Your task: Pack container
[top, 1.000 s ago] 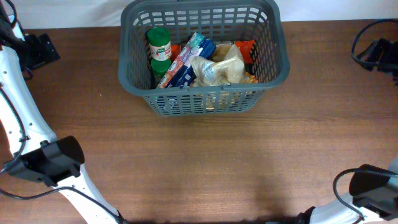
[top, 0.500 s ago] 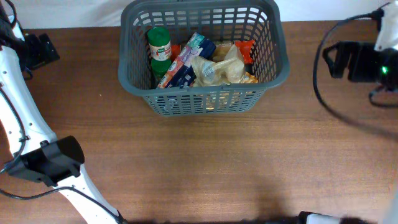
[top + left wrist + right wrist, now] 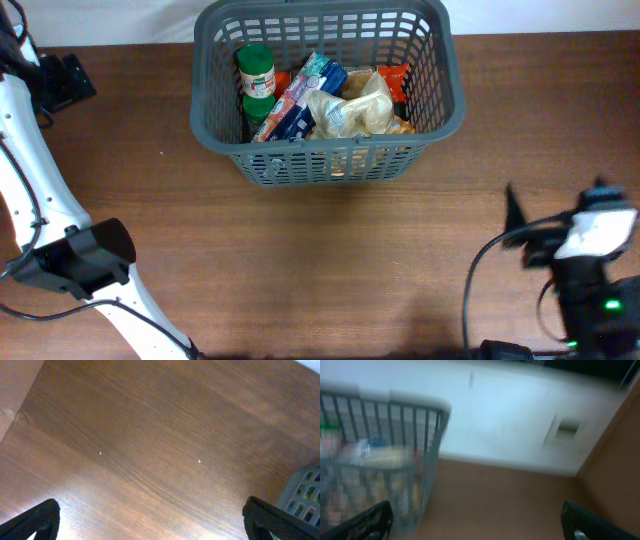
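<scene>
At the far left of the desk (image 3: 330,260), the left hand (image 3: 152,522) was open: in its wrist view the two dark fingertips (image 3: 31,521) stood wide apart at the lower corners, with only bare wood between them. From this hand the shopping basket (image 3: 320,163) lay to the right, and just one grey corner of it entered the right edge of that view. The basket stood at the far middle of the desk with its long axis running left to right. Inside it, from left to right, were a green-capped jar (image 3: 255,68), a blue-and-red packet (image 3: 295,100), a pale bag (image 3: 350,108) and an orange packet (image 3: 397,78). The right hand (image 3: 482,522) was also open and held nothing, with its fingertips spread at the lower corners of a blurred wrist view. The basket's lattice wall filled the left part of that view, so from this hand the basket lay ahead and to the left. In the overhead view the right arm was at the near right, well apart from the basket, so I judged the left hand somewhat nearer.
</scene>
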{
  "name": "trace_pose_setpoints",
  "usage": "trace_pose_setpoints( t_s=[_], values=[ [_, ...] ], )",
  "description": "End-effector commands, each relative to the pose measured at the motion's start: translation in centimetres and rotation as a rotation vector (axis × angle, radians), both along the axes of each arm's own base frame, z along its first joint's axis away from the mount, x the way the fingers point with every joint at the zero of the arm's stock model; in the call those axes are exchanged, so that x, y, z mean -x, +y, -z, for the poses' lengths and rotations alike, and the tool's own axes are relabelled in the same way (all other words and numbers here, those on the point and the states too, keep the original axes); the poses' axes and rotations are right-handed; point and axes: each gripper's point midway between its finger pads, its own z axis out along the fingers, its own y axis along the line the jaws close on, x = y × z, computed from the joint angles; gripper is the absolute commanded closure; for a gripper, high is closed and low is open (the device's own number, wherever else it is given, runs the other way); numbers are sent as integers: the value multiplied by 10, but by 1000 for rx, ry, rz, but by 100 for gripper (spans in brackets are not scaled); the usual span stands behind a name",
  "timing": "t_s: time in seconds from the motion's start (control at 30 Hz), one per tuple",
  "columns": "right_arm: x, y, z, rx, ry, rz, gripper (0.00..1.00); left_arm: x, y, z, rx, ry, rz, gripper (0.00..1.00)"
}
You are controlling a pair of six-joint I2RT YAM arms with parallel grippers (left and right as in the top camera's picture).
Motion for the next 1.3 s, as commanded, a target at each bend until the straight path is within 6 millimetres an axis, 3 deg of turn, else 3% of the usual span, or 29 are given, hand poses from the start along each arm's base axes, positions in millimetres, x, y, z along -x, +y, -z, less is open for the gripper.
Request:
trace_pose_setpoints(
  t_s=[0.0, 0.1, 0.2, 0.43, 1.27],
  values=[
    [2, 1, 75, -10, 94, -1, 1, -1, 1, 4, 12, 3, -7, 1],
    [3, 2, 132, -25, 157, -8, 1, -1, 1, 4, 12, 3, -7, 1],
    [5, 2, 169, -33, 197, -8, 1, -1, 1, 4, 12, 3, -7, 1],
    [6, 4, 204, -39, 219, -15, 1, -1, 1, 4, 12, 3, -7, 1],
    [5, 2, 209, -37, 226, -4, 1, -1, 1, 4, 12, 3, -7, 1]
  ],
)
